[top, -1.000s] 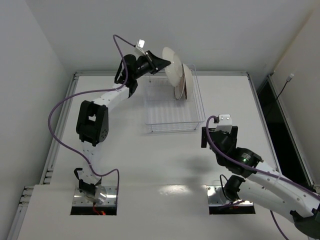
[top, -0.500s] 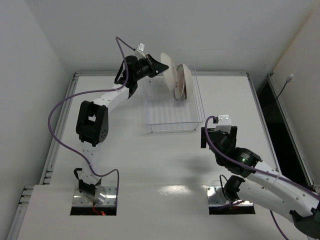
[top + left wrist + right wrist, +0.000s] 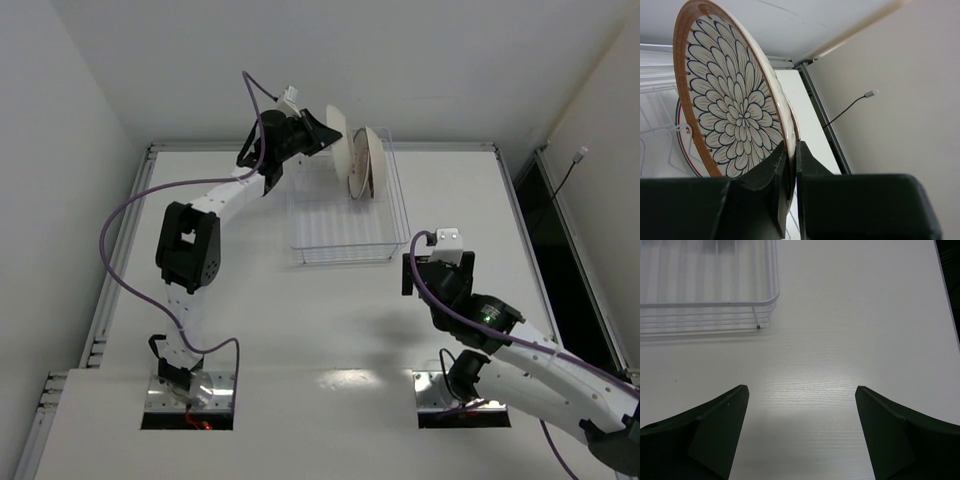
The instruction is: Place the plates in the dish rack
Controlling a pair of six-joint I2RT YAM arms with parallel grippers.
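Left tool (image 3: 790, 152) clamped on a plate (image 3: 735, 105) over the dish rack (image 3: 345, 258).
The left tool pinched the petal-patterned plate by its lower rim and held it on edge above the rack's far end, just beside another plate (image 3: 372, 165) standing in the rack. The right tool (image 3: 802, 390) hung with fingers spread wide over the counter (image 3: 840, 315), near the rack's corner.

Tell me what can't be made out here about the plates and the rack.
- Left wrist: the rear plate is mostly hidden behind the held plate in the left gripper.
- Top external: the racked plates overlap edge-on, too small to count.
- Right wrist: the top edge cuts off the dish rack.
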